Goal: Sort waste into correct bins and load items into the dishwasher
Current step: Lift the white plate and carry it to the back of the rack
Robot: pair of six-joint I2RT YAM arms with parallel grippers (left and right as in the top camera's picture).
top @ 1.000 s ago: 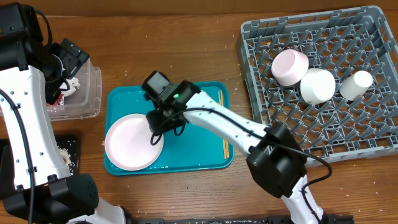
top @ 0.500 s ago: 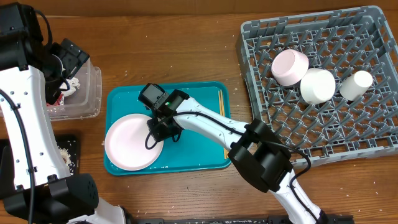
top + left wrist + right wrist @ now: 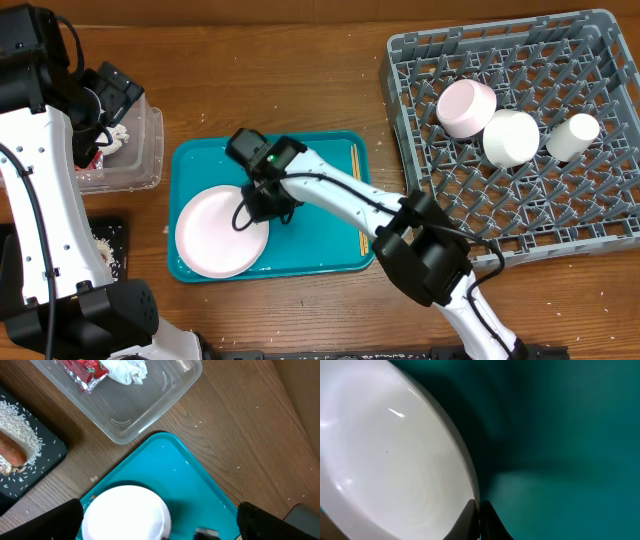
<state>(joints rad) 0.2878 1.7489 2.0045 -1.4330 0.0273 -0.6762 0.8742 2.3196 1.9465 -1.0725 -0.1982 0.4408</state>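
A white plate (image 3: 220, 234) lies on the teal tray (image 3: 320, 250), its right edge slightly raised. My right gripper (image 3: 263, 206) is shut on the plate's right rim; the right wrist view shows both fingertips (image 3: 479, 512) pinching the plate (image 3: 385, 460). My left gripper (image 3: 108, 92) hangs open and empty above the clear tub (image 3: 135, 160). In the left wrist view its fingers (image 3: 160, 522) are spread wide over the plate (image 3: 127, 512). The tub (image 3: 140, 420) holds the red wrapper (image 3: 82, 370) and white napkin (image 3: 125, 370). The black tray (image 3: 45, 457) holds rice and the carrot (image 3: 10, 450).
Wooden chopsticks (image 3: 358, 200) lie along the teal tray's right side. The grey dish rack (image 3: 420, 60) at the right holds a bowl (image 3: 466, 107), another white dish (image 3: 511, 137) and a small cup (image 3: 572, 137). The black tray (image 3: 112, 250) sits at the front left.
My right gripper has moved in on the plate's right rim and shut on it. The plate has shifted slightly to the right. The left arm has not moved.
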